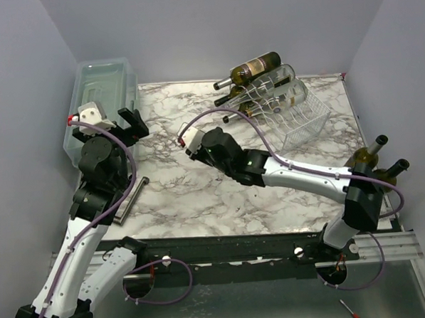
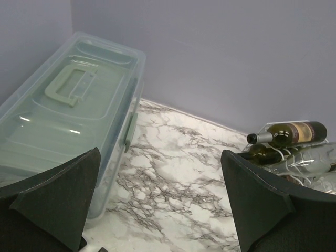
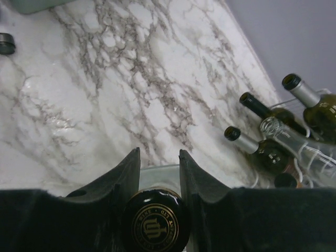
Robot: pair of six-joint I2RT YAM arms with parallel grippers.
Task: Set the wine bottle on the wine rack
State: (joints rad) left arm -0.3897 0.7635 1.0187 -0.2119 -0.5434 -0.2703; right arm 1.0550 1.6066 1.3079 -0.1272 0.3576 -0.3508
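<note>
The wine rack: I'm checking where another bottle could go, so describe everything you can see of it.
The wine rack is white thin wire with parallel channels, sloped, standing at the marble table's far right corner. Several bottles lie stacked on its left part, necks pointing left; its right channels look bare.

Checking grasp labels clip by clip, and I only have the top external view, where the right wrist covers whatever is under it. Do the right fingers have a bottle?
Observer: Yes. The right wrist view shows the wine bottle, its stamped cap end-on, with the right fingers close against either side.
Operator: Is the bin by the left arm shut?
Observer: The left wrist view shows the bin with its lid on, a green handle lying flat in the lid and a green clip on its side.
</note>
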